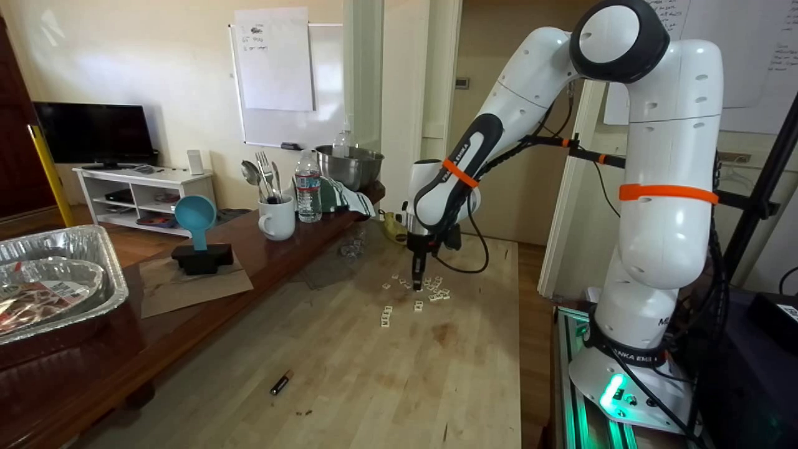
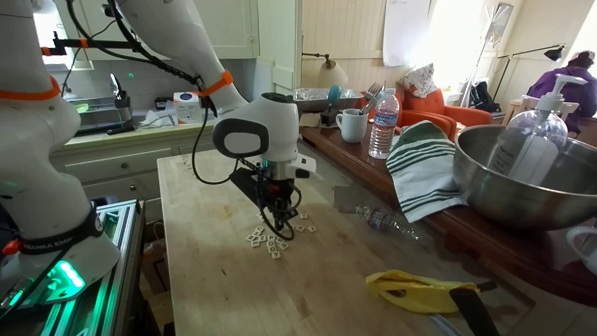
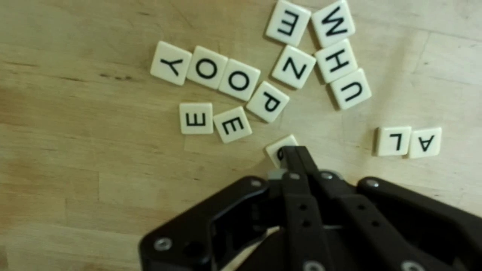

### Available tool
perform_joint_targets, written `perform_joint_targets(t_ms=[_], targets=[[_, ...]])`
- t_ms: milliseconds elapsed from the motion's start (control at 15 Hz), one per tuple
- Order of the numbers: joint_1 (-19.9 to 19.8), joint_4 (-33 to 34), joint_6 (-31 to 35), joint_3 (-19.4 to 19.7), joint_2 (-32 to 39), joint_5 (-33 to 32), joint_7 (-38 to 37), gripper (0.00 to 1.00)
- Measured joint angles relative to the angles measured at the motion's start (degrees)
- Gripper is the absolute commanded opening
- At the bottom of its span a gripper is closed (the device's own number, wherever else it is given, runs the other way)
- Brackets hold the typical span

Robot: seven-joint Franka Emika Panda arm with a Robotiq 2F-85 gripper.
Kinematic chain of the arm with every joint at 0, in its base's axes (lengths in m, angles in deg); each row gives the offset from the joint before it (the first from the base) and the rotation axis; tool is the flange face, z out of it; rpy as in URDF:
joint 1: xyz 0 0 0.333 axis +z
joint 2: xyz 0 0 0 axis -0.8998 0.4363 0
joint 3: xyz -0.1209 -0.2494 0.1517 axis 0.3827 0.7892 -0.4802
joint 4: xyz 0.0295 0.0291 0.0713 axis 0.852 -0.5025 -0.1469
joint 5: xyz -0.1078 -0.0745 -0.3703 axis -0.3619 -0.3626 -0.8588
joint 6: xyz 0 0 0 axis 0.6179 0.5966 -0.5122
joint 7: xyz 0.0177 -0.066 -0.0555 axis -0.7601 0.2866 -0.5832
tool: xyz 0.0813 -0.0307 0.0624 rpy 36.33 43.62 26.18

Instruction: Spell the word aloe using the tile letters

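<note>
Pointing down at a pale wooden tabletop [image 1: 436, 386], the Robotiq gripper [image 1: 418, 288] is among scattered letter tiles [image 1: 418, 306] in an exterior view; a television [image 1: 93, 132] and a whiteboard [image 1: 327, 93] are behind. In an exterior view, kitchen drawers [image 2: 105, 164] and an orange armchair [image 2: 424, 106] lie beyond the same tabletop. In the wrist view, the 2 fingers [image 3: 290, 160] are pressed together, partly hiding 1 tile [image 3: 279, 148]; the L tile [image 3: 394, 141] and A tile [image 3: 425, 143] lie side by side, apart from the rest.

Daylight blows out a window [image 2: 448, 39] in an exterior view. The wrist view looks soft, thin shadows edging the tiles [image 3: 351, 89].
</note>
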Motion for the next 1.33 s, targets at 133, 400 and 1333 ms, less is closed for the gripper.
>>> perform_joint_targets(t_ms=[133, 400, 1333], targets=[[0.26, -0.30, 0.00, 0.00, -0.22, 0.06, 0.24, 0.00], [0.83, -0.92, -0.03, -0.01, -0.64, 0.39, 0.28, 0.00], [2.55, -1.50, -4.19, -0.18, -1.79, 4.08, -2.56, 0.00]])
